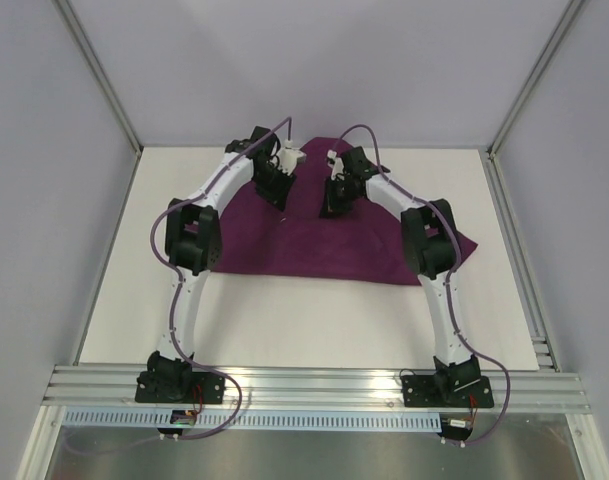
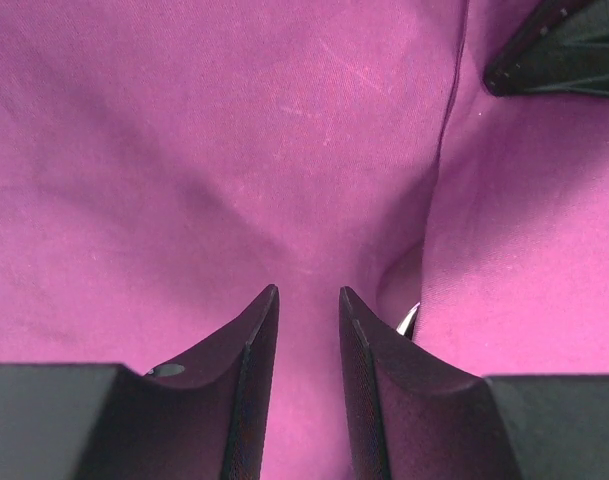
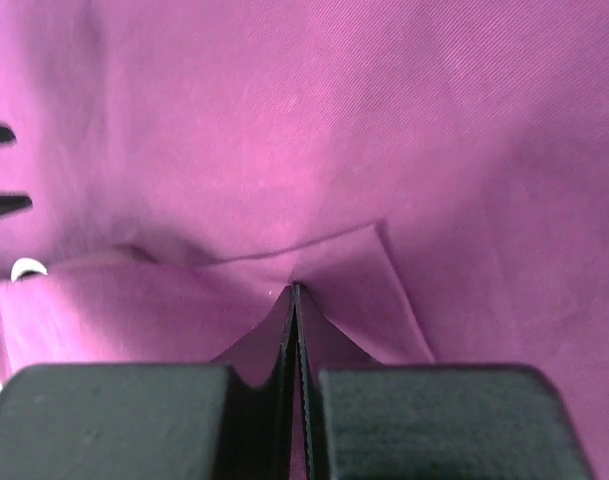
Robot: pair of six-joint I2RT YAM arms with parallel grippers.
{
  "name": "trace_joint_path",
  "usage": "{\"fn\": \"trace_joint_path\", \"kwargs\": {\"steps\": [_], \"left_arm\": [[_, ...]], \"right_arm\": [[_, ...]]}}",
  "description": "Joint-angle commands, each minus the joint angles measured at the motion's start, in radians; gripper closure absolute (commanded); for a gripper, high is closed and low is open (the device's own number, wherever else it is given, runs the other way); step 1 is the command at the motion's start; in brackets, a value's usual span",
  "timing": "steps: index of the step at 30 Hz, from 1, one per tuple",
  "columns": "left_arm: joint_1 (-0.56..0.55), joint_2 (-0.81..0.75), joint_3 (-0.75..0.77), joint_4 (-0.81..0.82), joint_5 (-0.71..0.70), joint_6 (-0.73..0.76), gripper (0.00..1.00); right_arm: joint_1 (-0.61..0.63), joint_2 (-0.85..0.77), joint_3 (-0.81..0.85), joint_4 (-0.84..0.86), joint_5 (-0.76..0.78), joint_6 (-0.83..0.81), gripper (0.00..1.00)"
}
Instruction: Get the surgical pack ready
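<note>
The surgical pack shows as a dark purple cloth (image 1: 314,245) spread across the white table, and what it covers is hidden. My right gripper (image 3: 294,288) is shut on a folded corner of the cloth (image 3: 364,270), near the cloth's far middle (image 1: 329,208). Just to its left, my left gripper (image 2: 309,290) hovers just above the cloth (image 2: 284,150). Its jaws stand partly apart with nothing between them. A small shiny steel tip (image 2: 410,320) peeks from under a fold beside the left gripper's right finger.
Bare white table (image 1: 284,320) lies between the cloth and the aluminium rail (image 1: 314,385) at the near edge. Frame posts (image 1: 99,75) and grey walls close in the sides and back. The two grippers are close together.
</note>
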Motion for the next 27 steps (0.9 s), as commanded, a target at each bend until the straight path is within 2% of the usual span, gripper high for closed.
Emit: {"fn": "trace_joint_path", "kwargs": {"steps": [1, 4, 8, 11, 12, 14, 15, 17, 20, 21, 22, 27], "left_arm": [[-0.008, -0.007, 0.031, 0.021, 0.017, -0.041, 0.60], [-0.008, -0.029, 0.065, 0.012, -0.015, -0.039, 0.60], [-0.007, -0.120, 0.086, -0.012, -0.102, -0.029, 0.60], [-0.007, -0.253, -0.005, -0.006, -0.130, -0.035, 0.60], [-0.007, -0.290, -0.044, -0.006, -0.131, -0.038, 0.60], [-0.007, -0.422, -0.221, -0.012, -0.118, -0.045, 0.59], [-0.007, -0.422, -0.222, -0.012, -0.112, -0.049, 0.59], [-0.007, -0.496, -0.375, -0.009, -0.095, -0.059, 0.60], [-0.008, -0.557, -0.558, 0.021, -0.079, -0.065, 0.60], [-0.008, -0.565, -0.590, 0.029, -0.081, -0.059, 0.61], [-0.008, -0.565, -0.640, 0.040, -0.088, -0.053, 0.61], [-0.010, -0.530, -0.717, 0.064, -0.062, -0.035, 0.62]], "right_arm": [[-0.003, 0.051, 0.068, -0.047, -0.001, 0.036, 1.00], [-0.031, 0.030, 0.099, -0.053, 0.061, 0.066, 0.94], [-0.077, -0.077, 0.157, -0.087, 0.211, 0.079, 0.78], [-0.103, -0.231, 0.142, -0.088, 0.384, 0.060, 0.71], [-0.107, -0.274, 0.102, -0.093, 0.498, 0.034, 0.69], [-0.108, -0.414, -0.034, -0.105, 0.631, 0.023, 0.71], [-0.108, -0.464, -0.109, -0.102, 0.654, 0.023, 0.73], [-0.104, -0.573, -0.261, -0.060, 0.677, 0.060, 0.77], [-0.089, -0.745, -0.563, 0.009, 0.685, 0.111, 0.90], [-0.083, -0.785, -0.619, 0.022, 0.680, 0.126, 0.96], [-0.068, -0.838, -0.718, 0.034, 0.668, 0.137, 0.98], [-0.025, -0.932, -0.921, 0.143, 0.481, 0.174, 1.00]]}}
